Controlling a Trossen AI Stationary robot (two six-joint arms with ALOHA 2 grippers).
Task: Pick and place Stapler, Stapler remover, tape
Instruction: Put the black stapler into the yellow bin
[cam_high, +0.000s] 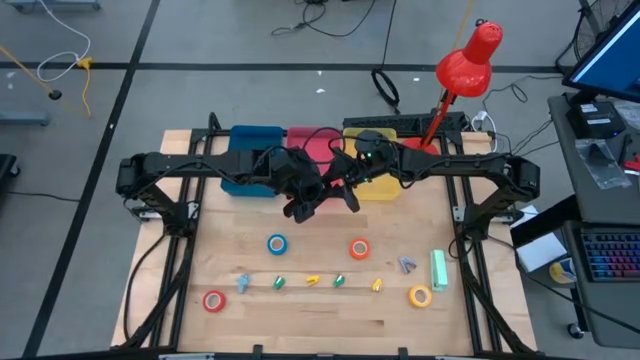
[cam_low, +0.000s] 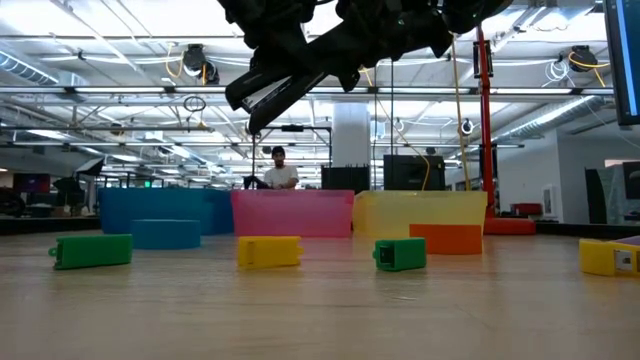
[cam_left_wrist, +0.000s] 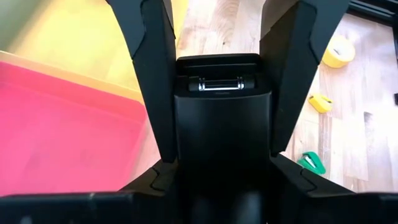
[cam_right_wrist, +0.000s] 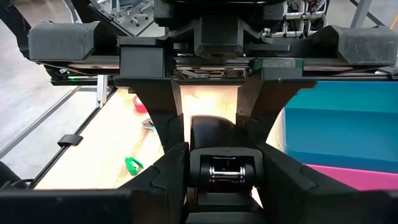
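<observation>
We hold the black stapler (cam_left_wrist: 221, 124) between both pincers, left (cam_high: 300, 207) and right (cam_high: 345, 192), above the bins (cam_high: 255, 140), while four tapes (cam_high: 277, 244) wait on the desk (cam_high: 480, 320).

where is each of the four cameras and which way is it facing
High view: above the table, looking straight down; both arms meet over the bins, left gripper, right gripper.
Low view: at table-top height, looking level toward the bins; arms hang in from above.
Left wrist view: on the left arm, looking past its fingers clamped on a black stapler.
Right wrist view: on the right arm, facing the left arm; its fingers flank the same stapler.
Shared: both wrist views show the stapler and pink bin.
</observation>
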